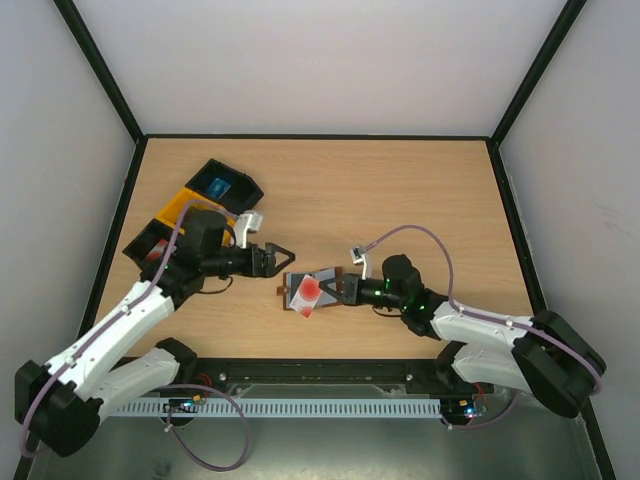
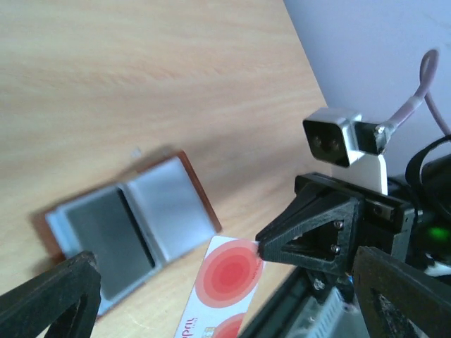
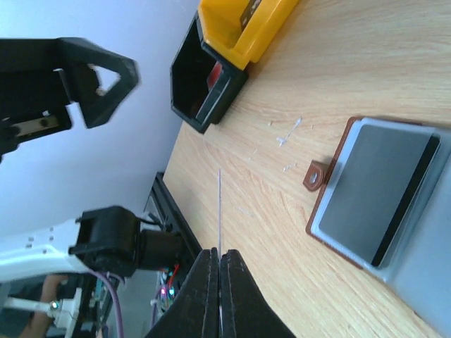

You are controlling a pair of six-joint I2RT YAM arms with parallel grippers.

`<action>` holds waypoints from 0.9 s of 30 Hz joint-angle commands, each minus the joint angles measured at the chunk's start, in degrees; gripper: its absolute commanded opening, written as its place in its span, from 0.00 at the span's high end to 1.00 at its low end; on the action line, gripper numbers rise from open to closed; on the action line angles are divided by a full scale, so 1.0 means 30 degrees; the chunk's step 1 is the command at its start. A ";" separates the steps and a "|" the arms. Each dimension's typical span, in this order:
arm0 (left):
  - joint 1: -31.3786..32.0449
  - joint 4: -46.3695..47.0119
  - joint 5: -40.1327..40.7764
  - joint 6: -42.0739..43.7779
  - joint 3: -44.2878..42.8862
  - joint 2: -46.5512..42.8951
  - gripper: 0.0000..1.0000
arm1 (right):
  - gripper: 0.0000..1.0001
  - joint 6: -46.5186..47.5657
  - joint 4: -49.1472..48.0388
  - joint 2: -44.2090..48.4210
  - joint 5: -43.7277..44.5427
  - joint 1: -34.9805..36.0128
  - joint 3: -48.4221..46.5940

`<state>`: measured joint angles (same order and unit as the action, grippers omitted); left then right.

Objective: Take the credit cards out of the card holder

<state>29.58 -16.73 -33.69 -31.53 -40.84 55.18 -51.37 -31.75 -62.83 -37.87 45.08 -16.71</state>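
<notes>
A wooden table (image 1: 400, 190) sits boxed in by plain white walls (image 1: 320, 60) with black edging.

The card holder (image 2: 169, 204) is brown leather with grey-blue pockets, a dark grey card (image 2: 106, 229) in one. Held in the right gripper above it, a white credit card (image 2: 225, 278) bears red concentric circles. Well apart from it sit a yellow bin (image 3: 232, 24) and a black bin (image 3: 225, 95).
</notes>
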 commanded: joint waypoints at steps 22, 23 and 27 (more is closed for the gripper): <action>-0.0151 0.6704 0.4396 -1.0998 0.3291 -0.6329 0.23 | 0.98 -0.8973 -1.2078 -0.3484 0.9301 0.1892 -0.3007; -0.0137 0.6974 0.4418 -1.1134 0.3245 -0.6374 0.25 | 0.98 -0.9337 -1.2850 -0.3772 0.9310 0.1978 -0.3042; -0.0135 0.7868 0.4402 -1.1518 0.3152 -0.6222 0.34 | 0.98 -0.9911 -1.3590 -0.4738 0.8894 0.2296 -0.3483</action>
<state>29.56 -0.95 -19.59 -62.19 -31.07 36.82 -77.52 -66.37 -74.70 -12.62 50.96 -25.04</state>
